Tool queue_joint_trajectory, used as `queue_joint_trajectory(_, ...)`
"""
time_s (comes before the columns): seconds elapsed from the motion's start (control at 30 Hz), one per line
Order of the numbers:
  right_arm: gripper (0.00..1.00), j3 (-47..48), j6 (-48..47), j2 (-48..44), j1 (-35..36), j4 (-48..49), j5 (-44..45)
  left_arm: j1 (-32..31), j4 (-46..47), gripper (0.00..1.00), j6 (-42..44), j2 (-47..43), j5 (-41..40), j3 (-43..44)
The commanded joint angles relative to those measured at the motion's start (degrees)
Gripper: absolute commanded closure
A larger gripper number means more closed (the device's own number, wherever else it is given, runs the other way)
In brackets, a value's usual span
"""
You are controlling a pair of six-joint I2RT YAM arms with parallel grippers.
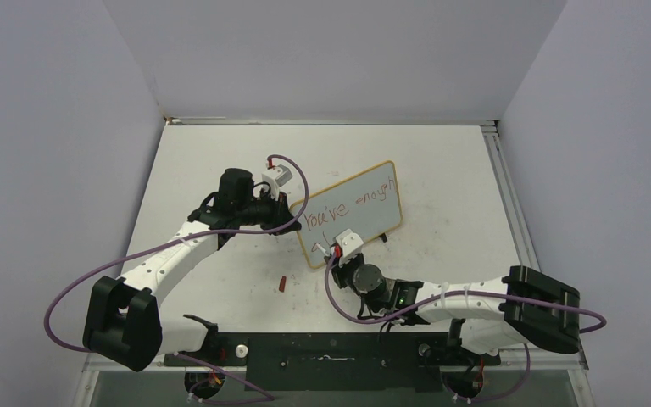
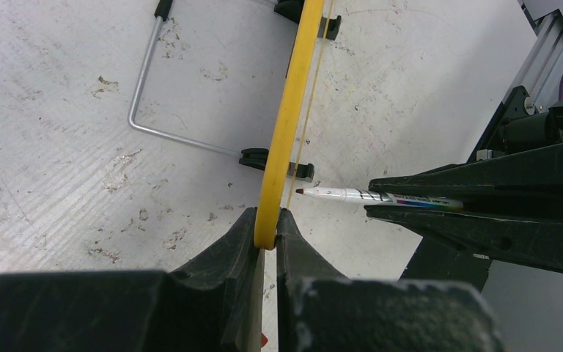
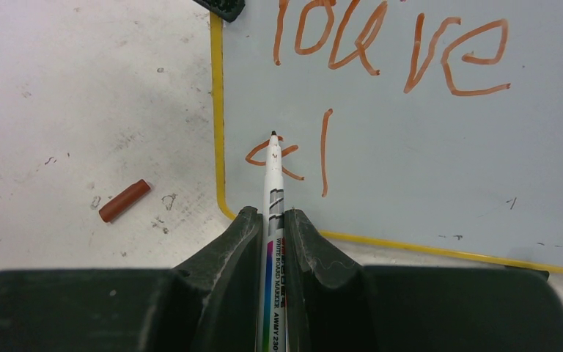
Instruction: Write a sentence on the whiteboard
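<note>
Whiteboard (image 1: 373, 217) edge is pinched by left fingers (image 2: 223, 253); right fingers (image 3: 229, 246) clamp the marker (image 3: 273, 183).

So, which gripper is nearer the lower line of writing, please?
Right. The right gripper holds the pen, tip at that writing; the left gripper clamps the board's edge, farther off.

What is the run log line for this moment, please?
left end effector: shut on rim of small yellow-rimmed white whiteboard | right end effector: shut on slim white marker pen | red handwritten sentence: second line begun
</note>
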Motion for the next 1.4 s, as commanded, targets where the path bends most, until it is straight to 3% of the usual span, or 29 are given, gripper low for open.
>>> queue_joint_trajectory(0.0, 0.95, 2.5, -0.4, 1.3, 0.1, 3.6, 1.6, 0.0, -3.9, 1.00, 0.9, -0.2, -3.0, 0.9)
queue_joint_trajectory(1.37, 0.95, 0.5, 2.4, 1.1, -0.3, 0.4, 4.5, 0.0, -3.9, 1.00, 0.8, -0.1, -2.9, 0.9)
